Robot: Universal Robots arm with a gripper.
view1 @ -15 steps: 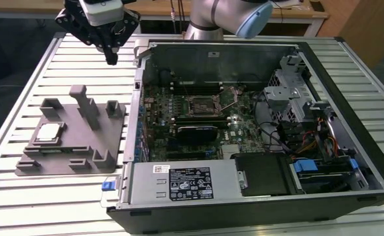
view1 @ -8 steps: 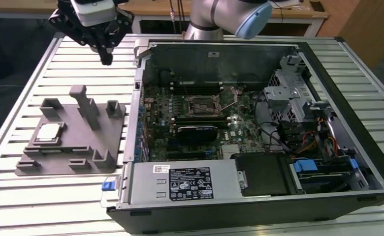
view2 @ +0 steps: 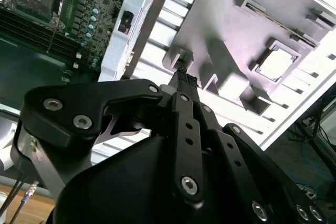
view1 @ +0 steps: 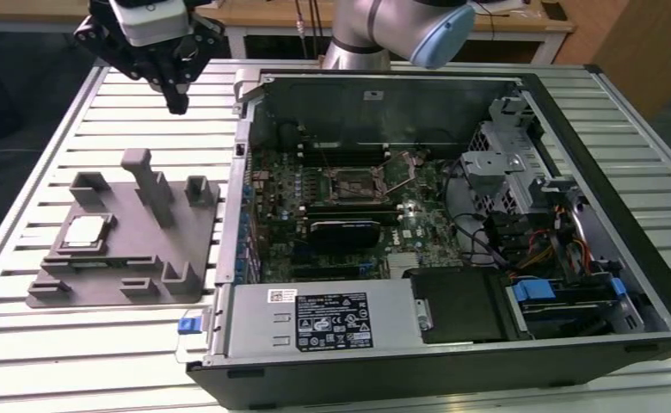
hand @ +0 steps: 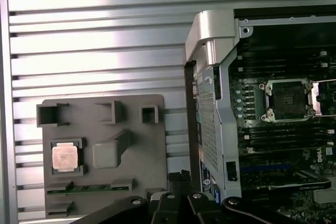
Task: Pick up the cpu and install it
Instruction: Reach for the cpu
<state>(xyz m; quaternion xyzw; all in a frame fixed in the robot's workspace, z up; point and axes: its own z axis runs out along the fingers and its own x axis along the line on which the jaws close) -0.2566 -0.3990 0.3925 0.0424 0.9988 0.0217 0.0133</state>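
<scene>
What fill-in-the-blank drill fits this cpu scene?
The cpu rests on the grey fixture, ____ the computer case.
The fixture lies at the exterior view's ____ of the case.
The motherboard socket holds ____ chip.
The tool, above the table, grips ____.
Missing: outside; left; no; nothing.

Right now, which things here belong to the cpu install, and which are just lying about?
Job: cpu, seated in the grey fixture; motherboard socket; gripper, apart from the cpu.
Lying about: power supply; drive cage; cable bundle.
</scene>
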